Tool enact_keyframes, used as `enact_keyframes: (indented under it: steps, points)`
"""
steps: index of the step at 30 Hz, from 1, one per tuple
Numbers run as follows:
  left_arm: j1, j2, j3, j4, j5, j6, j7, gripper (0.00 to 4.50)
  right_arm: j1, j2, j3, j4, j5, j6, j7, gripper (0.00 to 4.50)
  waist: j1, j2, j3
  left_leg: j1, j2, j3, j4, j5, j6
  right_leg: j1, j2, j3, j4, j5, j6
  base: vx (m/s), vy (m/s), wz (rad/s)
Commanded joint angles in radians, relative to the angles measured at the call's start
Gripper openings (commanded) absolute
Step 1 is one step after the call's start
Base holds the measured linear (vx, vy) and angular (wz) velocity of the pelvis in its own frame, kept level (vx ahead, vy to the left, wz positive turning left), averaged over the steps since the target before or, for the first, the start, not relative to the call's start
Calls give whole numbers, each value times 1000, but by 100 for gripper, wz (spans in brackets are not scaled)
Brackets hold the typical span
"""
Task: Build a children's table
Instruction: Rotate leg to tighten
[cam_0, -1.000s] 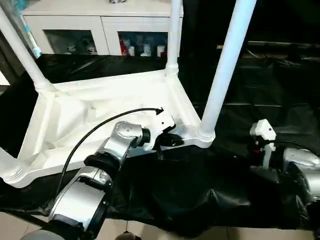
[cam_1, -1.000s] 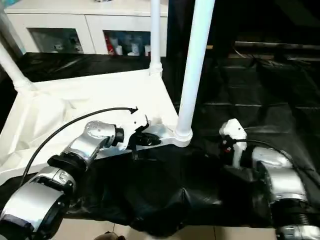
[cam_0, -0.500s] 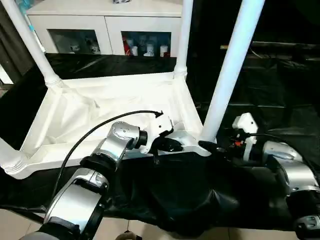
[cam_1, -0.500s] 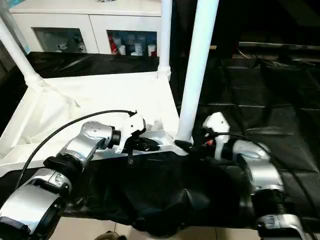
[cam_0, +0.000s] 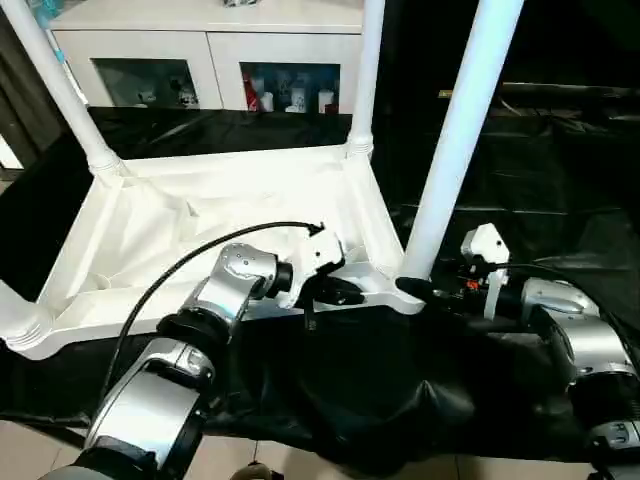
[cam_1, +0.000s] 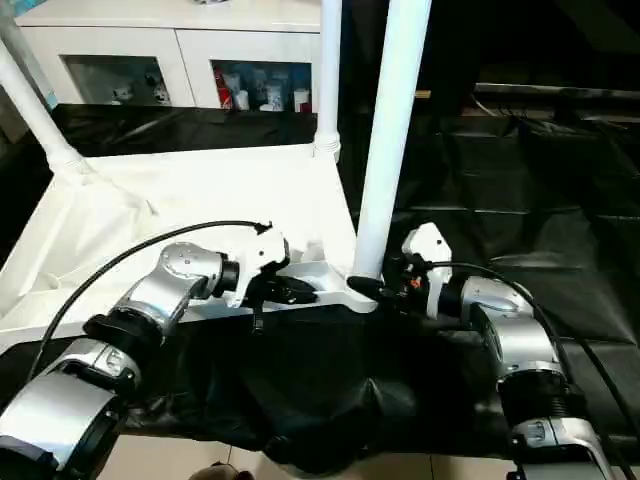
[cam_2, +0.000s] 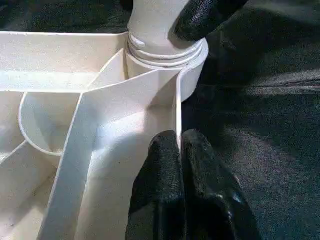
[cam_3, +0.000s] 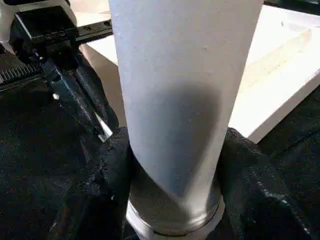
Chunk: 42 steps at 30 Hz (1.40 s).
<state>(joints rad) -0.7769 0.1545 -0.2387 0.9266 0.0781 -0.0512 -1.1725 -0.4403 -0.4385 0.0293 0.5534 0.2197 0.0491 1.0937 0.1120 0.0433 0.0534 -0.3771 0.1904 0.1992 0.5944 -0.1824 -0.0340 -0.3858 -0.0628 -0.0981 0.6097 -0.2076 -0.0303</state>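
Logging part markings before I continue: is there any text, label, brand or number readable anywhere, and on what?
None readable.
Tabletop and near leg: plain white, no markings.
Items behind the cabinet glass: any print too small to read.

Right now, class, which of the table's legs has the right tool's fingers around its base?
The near-right leg, the thick one closest to the camera. Black fingers flank it just above its corner socket; the other legs stand untouched.

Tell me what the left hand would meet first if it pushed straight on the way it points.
Probably the corner socket holding the near-right leg; the left hand already pinches the rim wall leading there.
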Motion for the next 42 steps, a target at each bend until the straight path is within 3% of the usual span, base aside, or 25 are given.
enact_keyframes:
  steps: [1,5,6,7,9,12,14,16,17,18,19,21,23,24,25,32,33,37,42]
  points:
    - [2,-7,-2,-22,-15,4,-8,0,0,15,20,18,-19,7,-6,210,-1,-19,-75,11,54,-28,-49,-82,133,54,-99,57,-68,-62,-219,0,0,0]
    - [-8,-19,14,-8,-12,17,57,0,13,44,19,47,-42,0,-87,208,-4,-18,-73,12,56,-29,-51,-89,123,51,-100,58,-70,-85,-219,0,0,0]
    - [-17,-27,18,8,-2,16,106,0,14,75,1,73,-47,3,-167,207,-5,-22,-72,12,54,-27,-51,-98,121,51,-99,57,-73,-100,-217,0,0,0]
    - [-23,-31,21,17,4,16,134,0,14,93,-10,88,-49,7,-213,207,-9,-18,-68,13,54,-29,-54,-116,107,48,-102,58,-78,-140,-212,0,0,0]
    - [-36,-44,27,41,15,19,202,0,18,133,-26,108,-59,5,-311,206,-21,-21,-63,19,50,-30,-59,-163,73,48,-103,57,-94,-246,-185,0,0,0]
    - [-66,-75,44,78,22,38,313,0,18,209,-41,147,-93,7,-509,206,-31,-17,-58,24,50,-32,-65,-201,52,45,-102,58,-103,-317,-167,0,0,0]
    - [-84,-99,51,98,23,53,372,0,2,265,-61,179,-92,33,-625,206,-37,-12,-60,27,51,-35,-68,-214,35,42,-103,60,-104,-324,-165,0,0,0]
    - [-106,-127,49,120,28,60,435,0,-28,330,-35,210,-122,21,-694,206,-42,-5,-61,27,51,-37,-70,-222,26,42,-103,61,-102,-301,-172,0,0,0]
    - [-106,-127,49,120,28,60,435,0,-28,330,-35,210,-122,21,-694,206,-48,-10,-61,24,50,-36,-69,-225,25,46,-103,62,-100,-282,-179,0,0,0]
    - [-110,-133,46,125,30,59,443,0,-36,346,-21,215,-131,11,-693,206,-48,-10,-62,23,48,-35,-68,-224,30,47,-102,62,-101,-274,-181,0,0,0]
    - [-116,-141,45,134,31,51,445,0,-49,371,4,222,-146,-17,-681,241,-50,-8,-63,21,47,-34,-65,-207,43,48,-104,63,-100,-250,-183,0,0,0]
    - [-118,-143,45,137,30,43,429,0,-58,386,21,217,-143,-38,-642,275,-51,-9,-63,19,46,-34,-65,-198,54,50,-103,63,-98,-230,-188,0,0,0]
    - [-113,-134,45,130,27,37,402,0,-59,379,30,203,-140,-53,-601,277,-49,-12,-63,19,47,-34,-64,-198,64,51,-104,63,-97,-229,-190,0,0,0]
    - [-112,-131,45,130,27,34,394,0,-59,377,32,199,-140,-58,-590,304,-51,-11,-62,18,48,-33,-65,-197,68,51,-103,63,-96,-227,-191,0,0,0]
    - [-109,-126,44,128,26,28,385,0,-57,369,32,190,-133,-58,-566,304,-53,-17,-62,17,47,-33,-65,-195,71,52,-102,63,-96,-225,-191,0,0,0]
    - [-59,-59,33,77,-1,-10,222,0,-27,241,55,90,-81,-31,-290,304,-44,-15,-66,10,51,-30,-58,-141,120,57,-99,60,-82,-120,-218,0,0,0]
    - [-35,-35,29,46,-18,-20,139,0,-19,200,61,71,-73,-17,-219,304,-42,-19,-66,10,51,-29,-58,-143,122,57,-100,60,-83,-127,-220,0,0,0]
    - [4,11,16,-14,-45,-17,5,0,-17,141,53,60,-51,22,-109,304,-39,-16,-65,14,55,-28,-60,-166,106,53,-102,61,-86,-187,-217,0,0,0]
    - [21,49,20,-33,-50,-13,-49,0,-14,86,62,40,-26,61,4,304,-26,-14,-64,17,58,-27,-61,-164,96,49,-101,62,-87,-196,-212,0,0,0]
